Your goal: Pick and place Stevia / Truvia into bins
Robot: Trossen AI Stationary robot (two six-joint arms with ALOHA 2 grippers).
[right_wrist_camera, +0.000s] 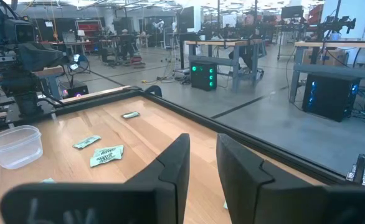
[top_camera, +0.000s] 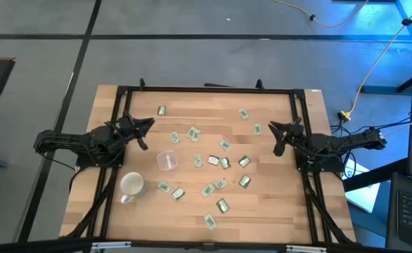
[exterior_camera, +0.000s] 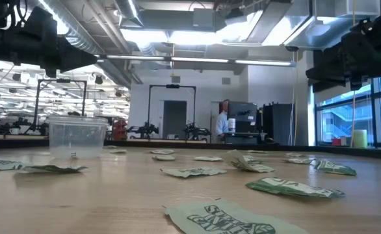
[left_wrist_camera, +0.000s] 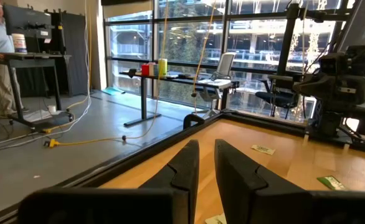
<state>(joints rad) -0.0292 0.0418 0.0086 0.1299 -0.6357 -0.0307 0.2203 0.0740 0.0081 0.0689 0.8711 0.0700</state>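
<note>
left gripper point(top_camera: 148, 124): raised at the table's left edge, fingers a narrow slit apart, empty. right gripper point(top_camera: 272, 128): raised at the right edge, same narrow gap, empty. small green-and-white flat paper sachets point(top_camera: 224, 145): scattered between both grippers; nearest one's print partly reads "stevia". round clear plastic cup point(top_camera: 166, 160): near left gripper, upright. opaque white mug point(top_camera: 131, 185): in front and to the left of the cup.

I worked in a big open robotics lab: rows of workbenches point(right_wrist_camera: 332, 46), arm rigs point(exterior_camera: 171, 107), exposed ceiling ducts point(exterior_camera: 99, 36), floor-to-ceiling windows point(left_wrist_camera: 257, 43).
</note>
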